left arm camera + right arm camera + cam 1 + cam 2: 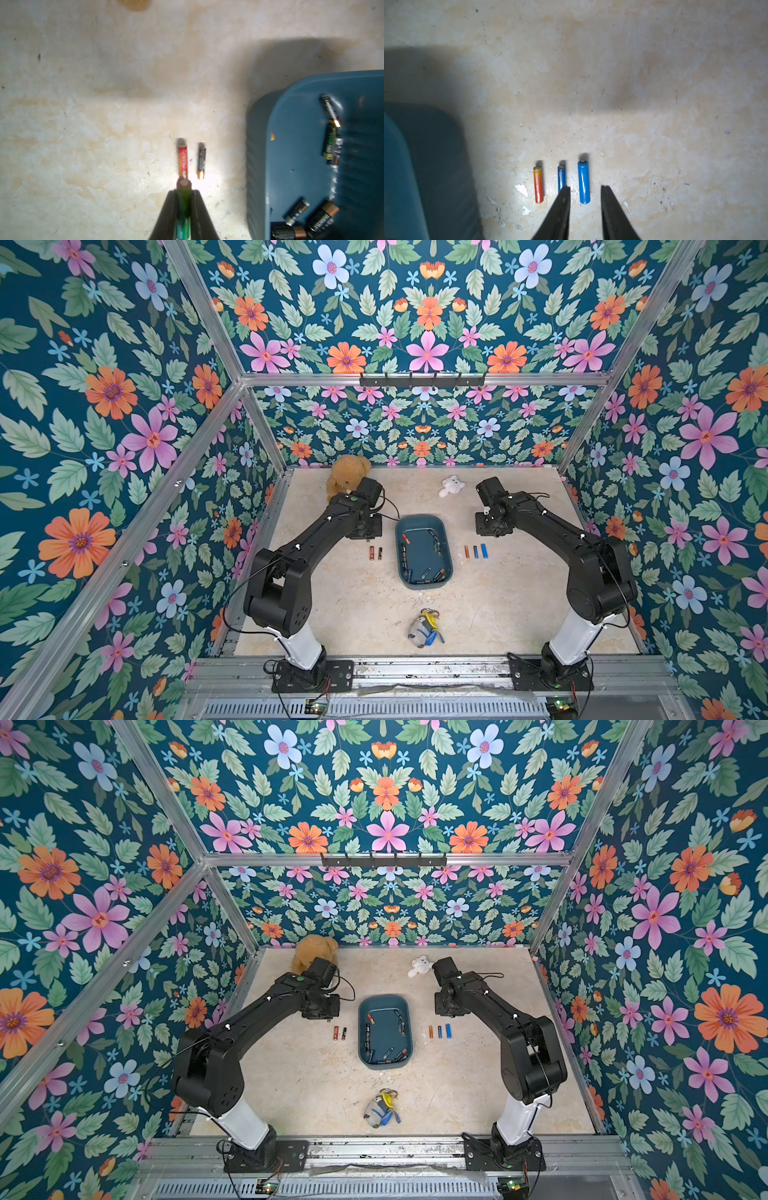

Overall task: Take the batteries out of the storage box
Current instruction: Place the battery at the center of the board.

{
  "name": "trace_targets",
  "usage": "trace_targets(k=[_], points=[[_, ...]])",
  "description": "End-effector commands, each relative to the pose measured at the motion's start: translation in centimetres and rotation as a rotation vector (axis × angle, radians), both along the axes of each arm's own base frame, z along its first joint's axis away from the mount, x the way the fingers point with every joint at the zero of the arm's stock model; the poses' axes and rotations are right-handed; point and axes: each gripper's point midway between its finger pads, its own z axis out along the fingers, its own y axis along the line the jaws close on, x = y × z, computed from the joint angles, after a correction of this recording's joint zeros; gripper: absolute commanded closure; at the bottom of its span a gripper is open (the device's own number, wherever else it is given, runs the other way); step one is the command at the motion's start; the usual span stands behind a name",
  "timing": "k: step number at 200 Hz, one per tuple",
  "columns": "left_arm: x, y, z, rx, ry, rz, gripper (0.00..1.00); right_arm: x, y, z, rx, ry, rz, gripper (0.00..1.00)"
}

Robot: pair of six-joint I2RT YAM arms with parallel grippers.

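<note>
The teal-blue storage box (420,553) (384,1033) lies mid-table with several batteries (428,574) along its walls; some show in the left wrist view (321,218). My left gripper (184,191) is shut on a green battery (184,207) with a red tip, held above the table left of the box. Just beyond it lie a red battery (182,162) and a black one (201,161). My right gripper (584,188) stands open and empty over the table right of the box. An orange battery (538,185), a slim blue one (561,176) and a thicker blue one (584,181) lie there.
A brown teddy bear (347,477) sits at the back left behind my left arm. A small white soft toy (452,486) lies at the back. A grey plush keychain toy (424,628) lies near the front edge. Flowered walls close in three sides.
</note>
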Motion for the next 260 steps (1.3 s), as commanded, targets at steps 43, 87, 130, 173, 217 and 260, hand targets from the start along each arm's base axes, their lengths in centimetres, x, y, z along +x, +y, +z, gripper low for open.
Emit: trace_targets(k=[43, 87, 130, 173, 217, 260], points=[[-0.3, 2.5, -3.9, -0.033, 0.038, 0.048, 0.86, -0.1, -0.1, -0.1, -0.012, 0.01, -0.005, 0.69], [-0.3, 2.7, -6.1, -0.042, 0.07, 0.052, 0.87, 0.0, -0.2, 0.0, -0.016, 0.009, -0.006, 0.69], [-0.1, 2.7, -7.0, -0.05, 0.084, 0.048, 0.87, -0.2, -0.3, -0.1, -0.022, 0.015, -0.008, 0.69], [-0.1, 2.3, -7.3, -0.059, 0.089, 0.024, 0.86, -0.2, -0.4, -0.2, -0.026, 0.015, -0.008, 0.69], [-0.1, 2.1, -7.7, -0.068, 0.097, 0.017, 0.86, -0.2, -0.4, -0.3, -0.028, 0.019, -0.012, 0.69], [0.0, 2.1, -8.2, -0.065, 0.099, 0.01, 0.87, -0.2, -0.5, -0.2, -0.031, 0.02, -0.013, 0.69]])
